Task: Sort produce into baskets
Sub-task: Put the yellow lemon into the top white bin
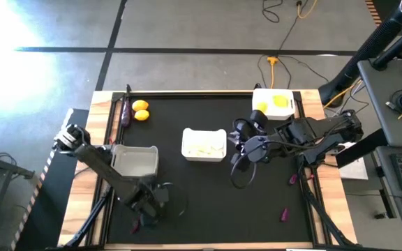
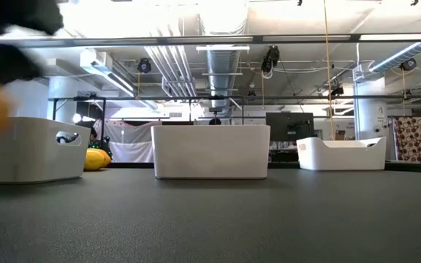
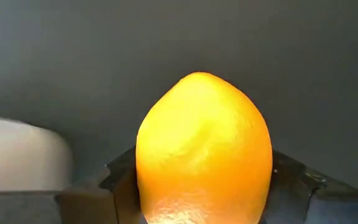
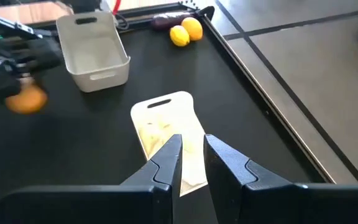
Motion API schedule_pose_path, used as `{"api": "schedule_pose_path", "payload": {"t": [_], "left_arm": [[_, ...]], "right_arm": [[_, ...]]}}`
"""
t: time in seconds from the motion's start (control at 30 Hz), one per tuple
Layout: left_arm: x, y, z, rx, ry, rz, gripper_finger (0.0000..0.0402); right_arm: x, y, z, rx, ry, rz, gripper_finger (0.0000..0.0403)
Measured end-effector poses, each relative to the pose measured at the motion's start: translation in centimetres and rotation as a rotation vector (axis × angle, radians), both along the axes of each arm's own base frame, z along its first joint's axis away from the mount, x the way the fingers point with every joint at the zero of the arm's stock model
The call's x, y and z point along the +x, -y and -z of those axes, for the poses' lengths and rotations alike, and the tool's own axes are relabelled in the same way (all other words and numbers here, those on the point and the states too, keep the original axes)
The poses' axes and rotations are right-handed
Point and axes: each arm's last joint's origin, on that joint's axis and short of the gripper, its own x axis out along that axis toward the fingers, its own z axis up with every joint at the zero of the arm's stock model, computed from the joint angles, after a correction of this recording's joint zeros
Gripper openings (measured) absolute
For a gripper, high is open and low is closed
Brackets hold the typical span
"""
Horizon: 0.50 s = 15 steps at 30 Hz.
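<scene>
Left wrist view: orange citrus clamped between left gripper fingers, long axis pointing forward.

Orange citrus, white baskets, black table

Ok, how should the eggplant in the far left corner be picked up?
Come straight down and pinch the eggplant across its narrow width, probably near its front end. It lies flat along the table's left rim, with a lemon and an orange crowding its right side, so side approaches look blocked.
</scene>
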Motion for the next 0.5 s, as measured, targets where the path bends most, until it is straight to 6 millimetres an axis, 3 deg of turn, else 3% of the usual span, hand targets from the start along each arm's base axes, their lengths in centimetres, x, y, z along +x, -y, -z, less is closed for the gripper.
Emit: {"api": "schedule_pose_path", "payload": {"t": [0.1, 0.5], "left_arm": [[-0.3, -2.6, -0.4, 0.218, -0.055, 0.1, 0.0224], [3.8, -11.7, -4.2, 0.455, -0.052, 0.378, 0.023]], "right_arm": [[-0.1, 0.0, -0.4, 0.004, 0.014, 0.001, 0.0059], [-0.1, 0.0, -0.4, 0.012, 0.021, 0.007, 0.0059]]}}
